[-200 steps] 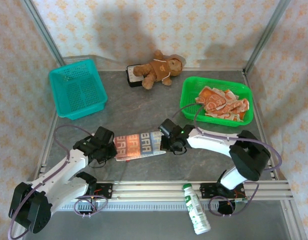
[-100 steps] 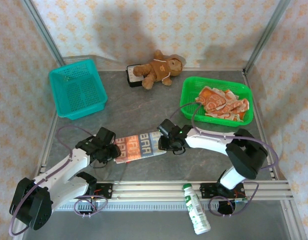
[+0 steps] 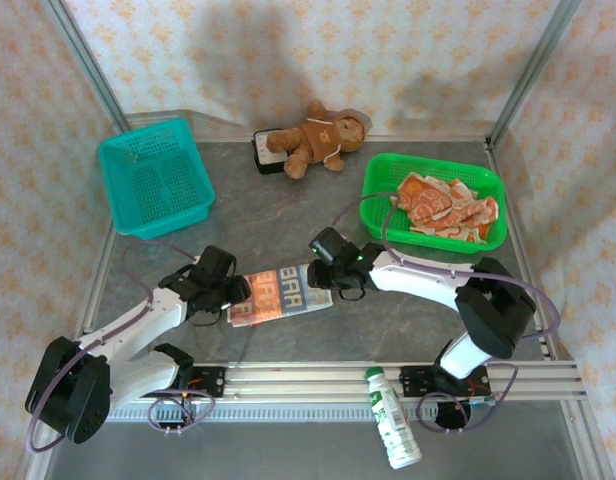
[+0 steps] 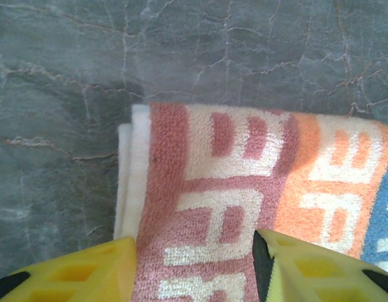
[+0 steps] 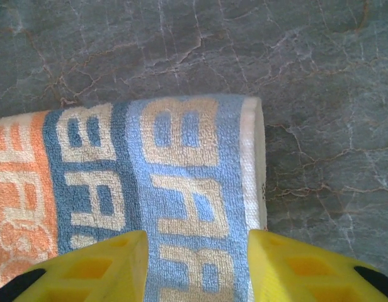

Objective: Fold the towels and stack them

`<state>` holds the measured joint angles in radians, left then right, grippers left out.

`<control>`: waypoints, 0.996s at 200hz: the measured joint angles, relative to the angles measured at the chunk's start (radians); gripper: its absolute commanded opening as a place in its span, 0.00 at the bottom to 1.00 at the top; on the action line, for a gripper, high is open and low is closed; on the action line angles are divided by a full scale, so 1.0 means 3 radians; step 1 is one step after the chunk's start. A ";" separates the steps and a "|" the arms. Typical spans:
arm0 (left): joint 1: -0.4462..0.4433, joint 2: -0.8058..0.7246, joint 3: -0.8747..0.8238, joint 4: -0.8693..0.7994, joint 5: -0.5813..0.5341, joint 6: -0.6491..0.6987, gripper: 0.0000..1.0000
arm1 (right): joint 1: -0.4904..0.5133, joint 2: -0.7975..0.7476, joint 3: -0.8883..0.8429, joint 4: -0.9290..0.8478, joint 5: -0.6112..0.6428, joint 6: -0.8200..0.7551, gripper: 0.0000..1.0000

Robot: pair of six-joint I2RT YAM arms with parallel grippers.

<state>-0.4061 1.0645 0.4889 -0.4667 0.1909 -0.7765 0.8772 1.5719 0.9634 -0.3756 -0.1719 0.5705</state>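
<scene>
Both sets of jaws have parted since a second back. Left gripper [image 4: 194,255] and right gripper [image 5: 197,251] each stand half open, straddling one end of the folded striped towel [image 3: 281,294] without pinching it.

Towel lies flat on the grey table [image 3: 268,225] between the arms. White layered edges show at both ends.

Risks for you:
- A yellow finger [image 4: 74,270] brushing the pile on lift-off could peel the top layer and undo the fold. Rise straight up.
- The remaining orange-and-white towels [image 3: 445,208] are heaped in the green basket [image 3: 433,161]. Grabbing two at once looks likely.
</scene>
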 measured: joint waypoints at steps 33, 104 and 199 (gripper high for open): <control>0.0000 0.0057 -0.0006 0.0011 -0.0056 0.0001 0.52 | 0.0000 0.0013 0.0000 -0.0005 0.0001 -0.0024 0.45; 0.0004 -0.0070 0.0028 -0.0205 -0.0289 0.0047 0.55 | 0.0000 0.0011 0.0001 -0.0005 0.0003 -0.0028 0.47; 0.1094 0.0629 0.1886 -0.0568 -0.0445 0.0810 0.89 | 0.0000 -0.0312 0.0200 -0.0097 0.0312 -0.0088 0.99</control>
<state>-0.0780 1.2533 1.0546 -0.6373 0.0574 -0.5335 0.8772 1.4784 1.0233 -0.4046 -0.0784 0.5442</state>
